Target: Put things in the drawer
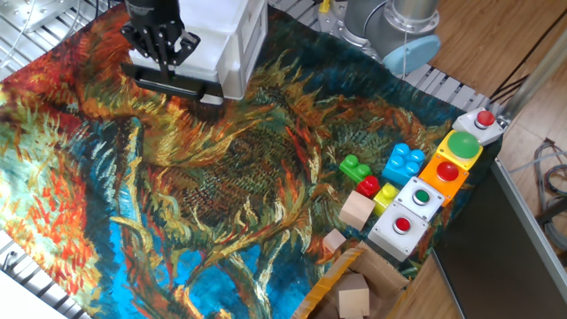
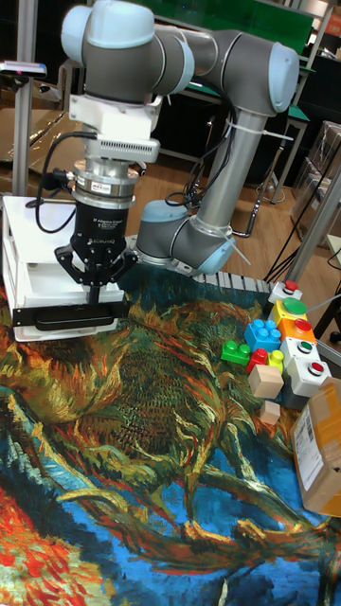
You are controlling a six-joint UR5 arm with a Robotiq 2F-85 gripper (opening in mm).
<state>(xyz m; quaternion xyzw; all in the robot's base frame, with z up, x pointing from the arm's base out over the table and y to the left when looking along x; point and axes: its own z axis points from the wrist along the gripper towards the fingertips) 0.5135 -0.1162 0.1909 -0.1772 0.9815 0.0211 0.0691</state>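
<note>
The drawer (image 1: 182,86) sticks out a little from the white plastic box (image 1: 232,31) at the back left, its dark front edge toward the cloth. My gripper (image 1: 163,58) hangs straight down over the drawer, fingertips drawn together just above it, with nothing visible between them. In the tall fixed view the gripper (image 2: 95,299) tapers to a point just above the drawer (image 2: 57,322). The tiny pale wooden cube (image 1: 334,240) lies far off on the cloth at the front right, also seen as the cube (image 2: 270,411). The knob is in view.
A larger wooden block (image 1: 357,210), green, red, yellow and blue toy bricks (image 1: 403,164) and a row of button boxes (image 1: 421,199) crowd the right side. A brown cardboard box (image 1: 354,288) holding a wooden block sits at the front edge. A painted cloth (image 1: 221,177) covers the table.
</note>
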